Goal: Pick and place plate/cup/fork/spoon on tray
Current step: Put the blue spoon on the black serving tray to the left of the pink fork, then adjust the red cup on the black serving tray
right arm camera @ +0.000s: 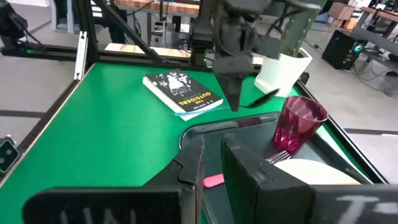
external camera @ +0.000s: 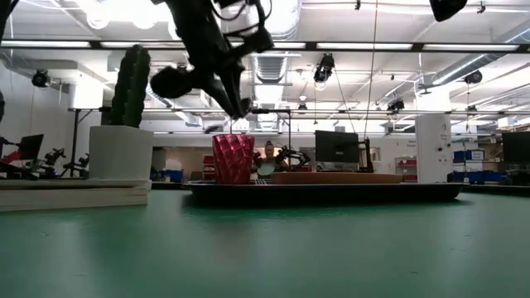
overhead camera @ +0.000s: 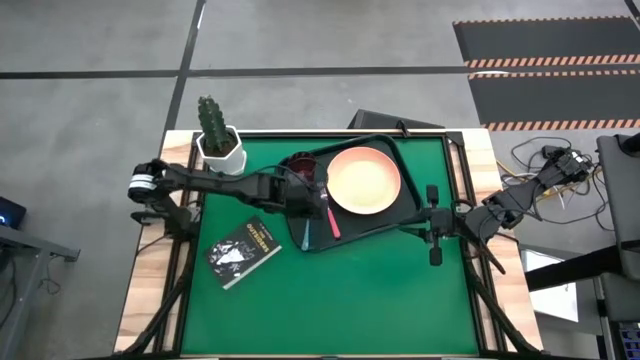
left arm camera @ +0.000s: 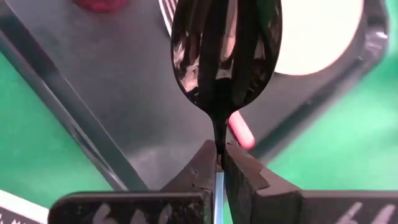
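High view shows our left end effector [overhead camera: 303, 199] above the large dark green-black rounded tray [overhead camera: 395, 222], beside the dark red translucent cup [overhead camera: 298, 164]. From the left wrist we see its fingers [left arm camera: 202, 168] clamped together on the light blue handle of the dark metal spoon [left arm camera: 225, 59], whose bowl hangs over the tray floor. On the tray sit the round peach-pink plate [overhead camera: 364, 180], the cup, and the pink-handled fork [overhead camera: 331, 215] beside the plate. Our right end effector [overhead camera: 433, 222] waits at the tray's right edge, fingers slightly apart. On the green counter [overhead camera: 350, 300] lie a black book [overhead camera: 243, 251] and a white cactus pot [overhead camera: 220, 145].
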